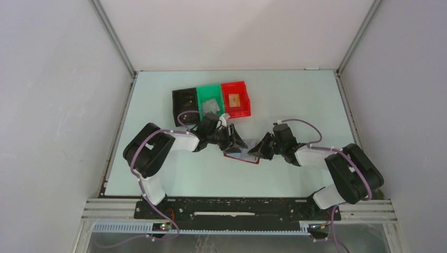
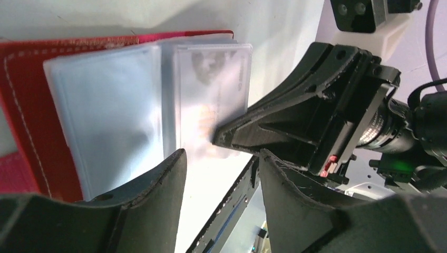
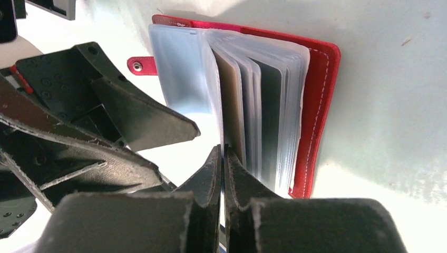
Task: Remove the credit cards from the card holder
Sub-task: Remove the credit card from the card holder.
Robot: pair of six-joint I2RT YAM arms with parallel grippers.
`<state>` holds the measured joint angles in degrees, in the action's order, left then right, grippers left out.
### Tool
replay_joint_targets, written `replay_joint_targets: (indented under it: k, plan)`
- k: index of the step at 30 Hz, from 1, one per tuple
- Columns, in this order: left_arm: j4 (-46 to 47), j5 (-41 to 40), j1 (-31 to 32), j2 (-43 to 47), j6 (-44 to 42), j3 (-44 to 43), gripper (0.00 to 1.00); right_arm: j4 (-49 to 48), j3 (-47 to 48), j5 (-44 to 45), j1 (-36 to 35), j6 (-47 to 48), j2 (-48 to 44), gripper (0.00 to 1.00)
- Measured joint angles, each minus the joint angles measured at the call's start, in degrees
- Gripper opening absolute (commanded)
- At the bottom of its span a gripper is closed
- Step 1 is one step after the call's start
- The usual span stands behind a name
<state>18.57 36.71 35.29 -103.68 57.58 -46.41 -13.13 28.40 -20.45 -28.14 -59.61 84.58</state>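
Two claws meet over the opened card holder at mid-table
On the left, the left gripper [image 2: 221, 161] hangs with its jaws well apart, holding nothing, just above the card holder [image 3: 319, 95], which lies open on the table [image 1: 295, 105] between the two arms, red cover down and clear sleeves [image 2: 105, 105] fanned upward; a tan card [image 3: 232, 100] and a dark card [image 3: 271, 105] sit inside sleeves. On the right, the right gripper [image 3: 222, 158] has its jaws pressed together on the thin edge of a sleeve beside the tan card; whether a card is pinched too cannot be told
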Motion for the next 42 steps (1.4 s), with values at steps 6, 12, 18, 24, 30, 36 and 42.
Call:
replay_joint_targets:
  k: [6,12,18,24,30,36,42]
  plan:
    - [0.2,0.2,-0.1,1.8,-0.2,0.7,0.58,-0.8,-0.4,-0.5,1.6,0.1,0.2,0.19]
    - [-1.9,-0.4,-2.1,4.3,-2.2,1.3,0.58,-1.9,-0.6,-1.7,3.4,0.3,1.0,0.32]
    - [-4.7,-2.6,-4.6,4.2,-4.1,1.8,0.58,-6.0,-2.0,-4.4,5.9,0.3,1.9,0.32]
    - [-5.2,-3.5,-4.8,3.9,-4.6,2.4,0.58,-7.7,-2.6,-5.8,5.9,0.3,1.9,0.34]
    - [-8.2,-4.1,-6.9,6.2,-5.6,3.3,0.58,-4.3,1.0,-5.3,2.6,1.7,2.0,0.35]
    - [-12.3,-5.9,-11.7,12.4,-7.7,3.3,0.58,-1.8,14.2,-4.1,-3.6,4.7,6.1,0.37]
    - [-16.4,-8.1,-13.4,16.2,-9.9,3.3,0.58,0.2,17.0,-3.8,-5.3,5.6,9.5,0.37]
